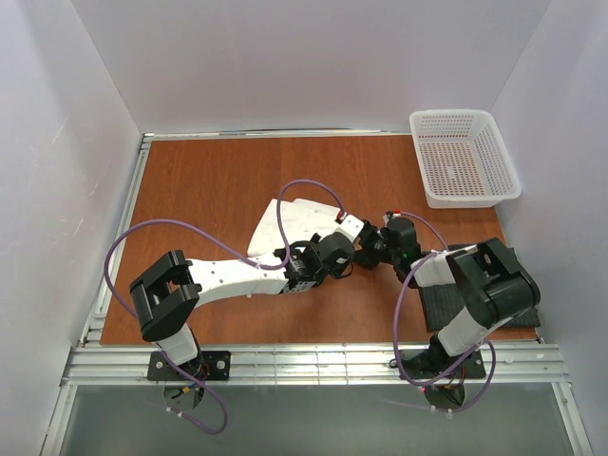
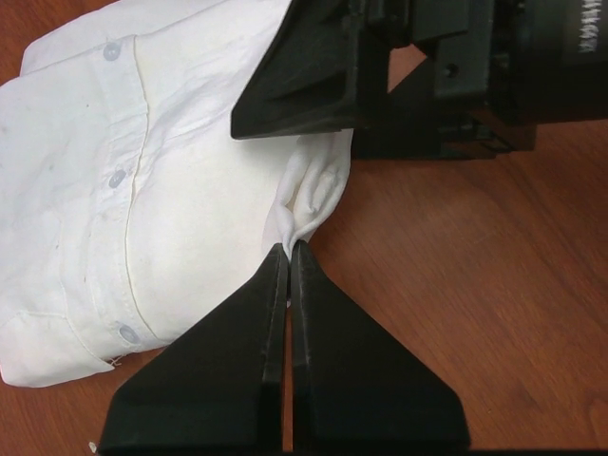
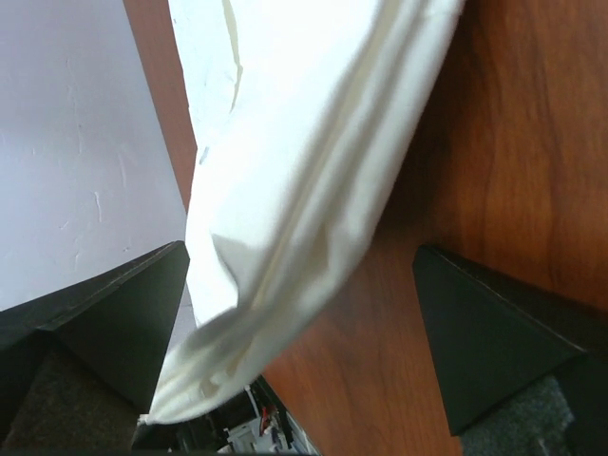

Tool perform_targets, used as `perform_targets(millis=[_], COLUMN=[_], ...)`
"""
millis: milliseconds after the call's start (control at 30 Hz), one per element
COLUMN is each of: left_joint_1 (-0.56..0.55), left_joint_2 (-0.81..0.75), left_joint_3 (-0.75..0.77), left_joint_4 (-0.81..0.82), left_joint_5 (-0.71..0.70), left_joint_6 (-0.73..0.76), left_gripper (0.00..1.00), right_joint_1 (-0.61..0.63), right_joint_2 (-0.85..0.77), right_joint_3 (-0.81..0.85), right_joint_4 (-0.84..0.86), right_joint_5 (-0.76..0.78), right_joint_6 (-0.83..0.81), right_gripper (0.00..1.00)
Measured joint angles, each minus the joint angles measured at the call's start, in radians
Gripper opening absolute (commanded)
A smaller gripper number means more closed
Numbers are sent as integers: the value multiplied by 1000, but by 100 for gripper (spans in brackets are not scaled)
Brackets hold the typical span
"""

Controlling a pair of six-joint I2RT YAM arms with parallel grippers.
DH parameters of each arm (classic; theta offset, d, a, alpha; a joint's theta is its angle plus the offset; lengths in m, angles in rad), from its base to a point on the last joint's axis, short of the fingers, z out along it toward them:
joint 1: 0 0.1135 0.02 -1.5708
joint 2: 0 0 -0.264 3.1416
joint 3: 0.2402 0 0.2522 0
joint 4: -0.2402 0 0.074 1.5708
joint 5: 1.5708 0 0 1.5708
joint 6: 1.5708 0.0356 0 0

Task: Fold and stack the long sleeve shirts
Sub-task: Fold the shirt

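Top view: the white shirt (image 1: 285, 223) is lying in the middle of the table (image 1: 199, 180), with both arms meeting over its right edge. The dark shirt (image 1: 437, 306) is sitting under the right arm, and the basket (image 1: 472, 198) is in the far right corner.

Left wrist: the left gripper (image 2: 288, 255) is pinching a bunched fold at the white shirt's edge, fingers pressed together.

Right wrist: the right gripper (image 3: 299, 252) is standing spread wide, with white cloth hanging between its fingers.

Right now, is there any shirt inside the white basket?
No, the white basket shows only its bare mesh floor; the white shirt lies on the table.
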Motion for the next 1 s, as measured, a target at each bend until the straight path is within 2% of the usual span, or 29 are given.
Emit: perform_targets(millis=[167, 267, 300, 367, 400, 467, 500, 567, 600, 633, 667, 733, 767, 800, 833, 867, 1000], left_joint_1=[0, 0, 0, 0, 0, 0, 0, 0, 0, 0, 0, 0, 0, 1, 6, 9, 46], left_joint_2=[0, 0, 0, 0, 0, 0, 1, 1, 1, 1, 1, 1, 1, 1, 1, 0, -14], left_joint_3=[0, -1, -2, -2, -2, -2, -2, -3, -3, -3, -4, -6, -7, -7, -7, -7, 10], left_joint_4=[-3, -3, -3, -4, -4, -3, -3, -4, -4, -4, -5, -6, -9, -10, -13, -19, -80], left_joint_5=[23, 37, 42, 56, 63, 76, 80, 87, 89, 89, 90, 94, 96, 98, 108, 116, 157], left_joint_6=[-29, -48, -57, -75, -84, -102, -111, -127, -134, -139, -145, -157, -163, -167, -181, -190, -222], left_gripper=[0, 0, 0, 0, 0, 0, 0, 0, 0, 2, 5, 14, 25, 30, 39, 53, 76], right_joint_1=[6, 11, 14, 18, 20, 22, 23, 24, 24, 25, 25, 25, 26, 26, 26, 25, 10], right_joint_2=[94, 134, 141, 147, 151, 153, 154, 154, 154, 154, 154, 154, 154, 153, 153, 152, 146], right_joint_3=[73, 102, 105, 107, 107, 107, 107, 106, 106, 106, 105, 104, 104, 104, 104, 104, 119], right_joint_4=[22, 28, 29, 25, 19, 15, 7, -1, -3, -5, -6, -6, -9, -12, -16, -23, -84], right_joint_5=[-21, -31, -31, -30, -31, -29, -30, -27, -25, -25, -24, -24, -23, -23, -24, -25, -55], right_joint_6=[27, 30, 29, 24, 24, 19, 12, 2, 3, -6, -6, -20, -27, -32, -43, -56, -135], right_gripper=[79, 69, 62, 57, 50, 44, 35, 23, 12, 6, 2, 1, 1, 1, 1, 1, 1])
